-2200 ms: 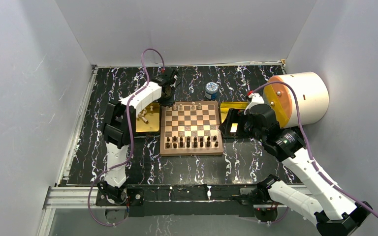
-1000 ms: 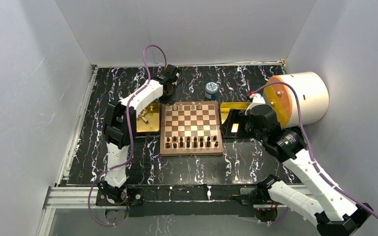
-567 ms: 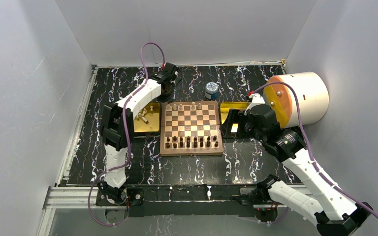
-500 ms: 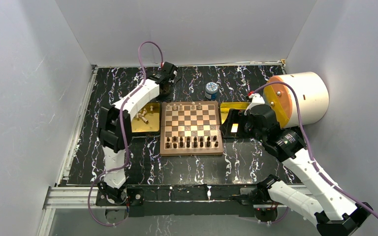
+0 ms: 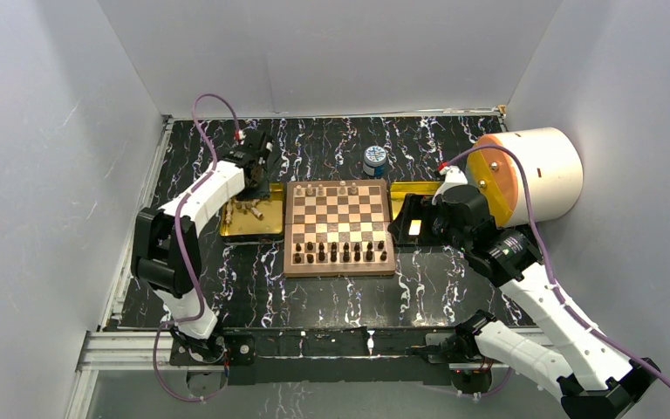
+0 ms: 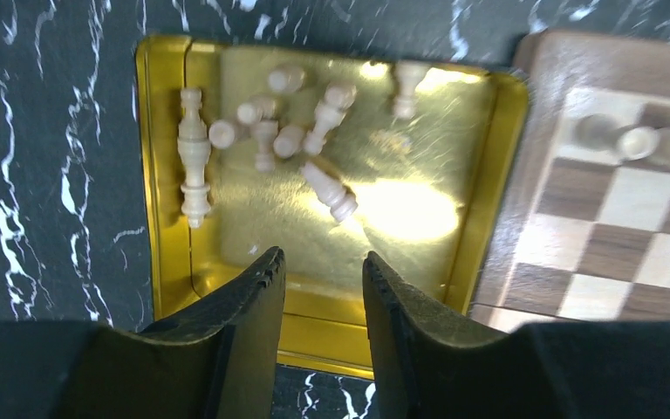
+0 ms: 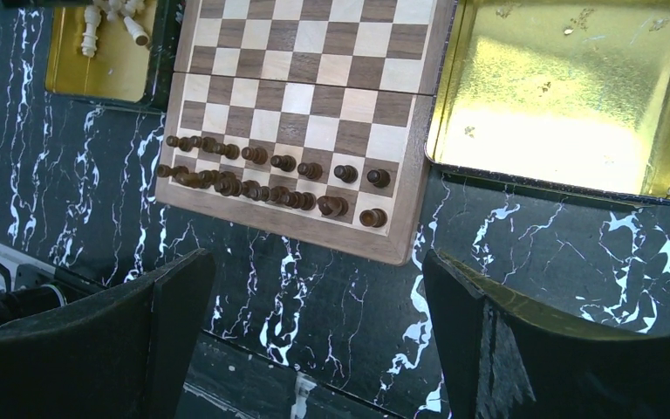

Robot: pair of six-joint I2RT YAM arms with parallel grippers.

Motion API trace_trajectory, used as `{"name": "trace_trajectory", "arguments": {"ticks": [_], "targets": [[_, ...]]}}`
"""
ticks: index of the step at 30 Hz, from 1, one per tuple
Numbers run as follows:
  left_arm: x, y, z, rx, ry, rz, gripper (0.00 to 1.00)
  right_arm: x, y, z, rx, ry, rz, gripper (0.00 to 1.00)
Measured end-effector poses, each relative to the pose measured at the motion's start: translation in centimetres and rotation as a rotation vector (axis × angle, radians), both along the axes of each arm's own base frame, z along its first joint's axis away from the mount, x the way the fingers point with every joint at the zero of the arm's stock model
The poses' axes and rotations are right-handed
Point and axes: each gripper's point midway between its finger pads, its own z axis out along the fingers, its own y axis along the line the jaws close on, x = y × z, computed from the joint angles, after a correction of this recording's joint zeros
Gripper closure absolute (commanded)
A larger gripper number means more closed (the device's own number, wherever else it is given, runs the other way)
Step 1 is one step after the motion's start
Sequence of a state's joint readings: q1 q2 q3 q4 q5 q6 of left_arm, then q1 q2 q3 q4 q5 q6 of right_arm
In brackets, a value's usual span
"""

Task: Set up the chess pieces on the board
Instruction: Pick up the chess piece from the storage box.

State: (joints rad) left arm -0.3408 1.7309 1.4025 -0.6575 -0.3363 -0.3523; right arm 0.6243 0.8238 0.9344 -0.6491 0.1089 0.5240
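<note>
Bright even light. Glare on left gold tray [image 6: 401,209] and right gold tray [image 7: 541,131]. Left wrist view soft, board [image 6: 628,227] blurred.

Gold tray [image 7: 567,96]; blue-and-white jar [image 5: 374,161]; white cylinder [image 5: 536,175]; dark pieces [image 7: 283,162]

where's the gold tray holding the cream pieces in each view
top external: gold tray sits left of the board.
left wrist: the tray fills the centre, just above the fingers, with the cream pieces lying in it.
right wrist: the tray is in the top left corner, partly cut off.
shared landmark: the board, beside the tray in every view.
</note>
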Motion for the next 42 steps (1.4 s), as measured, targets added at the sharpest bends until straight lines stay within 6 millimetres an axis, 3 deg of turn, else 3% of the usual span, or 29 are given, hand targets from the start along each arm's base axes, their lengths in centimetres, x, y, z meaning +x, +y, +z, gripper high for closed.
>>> {"name": "trace_trajectory", "arguments": {"ticks": [5, 14, 22, 42], "targets": [[-1.4, 1.0, -2.8, -0.004, 0.032, 0.057, 0.60, -0.1, 0.1, -0.1, 0.002, 0.004, 0.006, 0.01], [-0.9, 0.8, -5.0, -0.065, -0.026, 0.143, 0.59, 0.0, 0.1, -0.2, -0.004, 0.007, 0.009, 0.01], [-0.3, 0.8, -5.1, -0.083, -0.060, 0.181, 0.62, 0.0, 0.1, -0.2, -0.005, 0.005, 0.009, 0.01], [-0.7, 0.8, -8.4, -0.065, -0.002, 0.195, 0.69, -0.1, 0.1, 0.1, 0.004, -0.004, 0.008, 0.01]]}}
